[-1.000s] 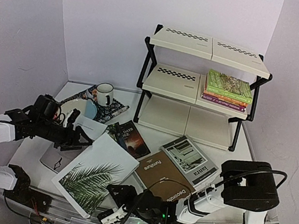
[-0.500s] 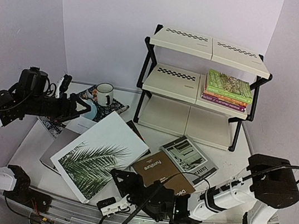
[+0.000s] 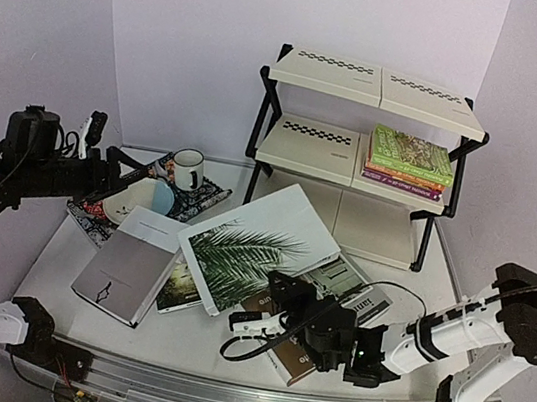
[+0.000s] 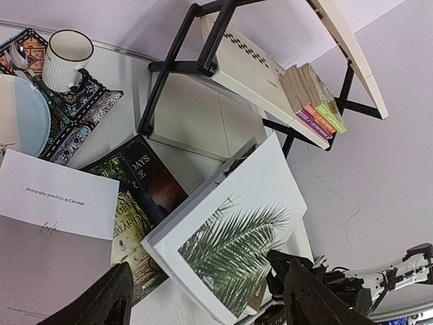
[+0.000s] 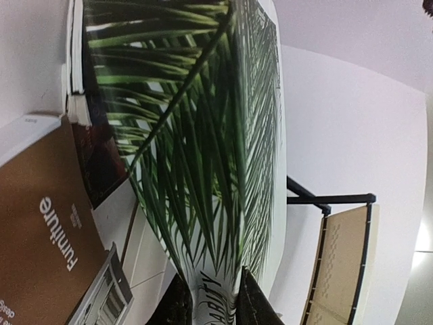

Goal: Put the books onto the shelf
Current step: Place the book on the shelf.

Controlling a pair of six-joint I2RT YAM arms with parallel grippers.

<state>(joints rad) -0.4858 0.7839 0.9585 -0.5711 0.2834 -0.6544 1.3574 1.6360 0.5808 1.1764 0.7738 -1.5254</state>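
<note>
My right gripper [image 3: 281, 302] is shut on the near edge of the white palm-leaf book [image 3: 257, 245], which tilts up over the table in front of the shelf [image 3: 328, 73]. In the right wrist view both fingers [image 5: 179, 303] pinch that cover [image 5: 203, 135]. A stack of green, orange and purple books [image 3: 411, 162] lies on the shelf's middle tier. On the table lie a grey-white book [image 3: 127, 266], dark novels [image 3: 180, 287], a brown book [image 3: 291, 354] and a grey "ianra" book [image 3: 360, 296]. My left gripper [image 3: 126, 172] hangs open and empty at the far left, above the bowl; its fingers [image 4: 101, 305] frame the palm-leaf book [image 4: 237, 237].
A white mug [image 3: 188, 167] and a pale bowl [image 3: 143, 197] sit on a dark patterned placemat [image 3: 203, 201] at the back left. The shelf's black legs [image 3: 252, 173] stand just behind the raised book. Walls close in on both sides and the back.
The right gripper has swung the palm-leaf book up and to the right toward the shelf, uncovering the grey-white book and novels. The left arm has risen and drawn back to the left, opening slightly wider.
</note>
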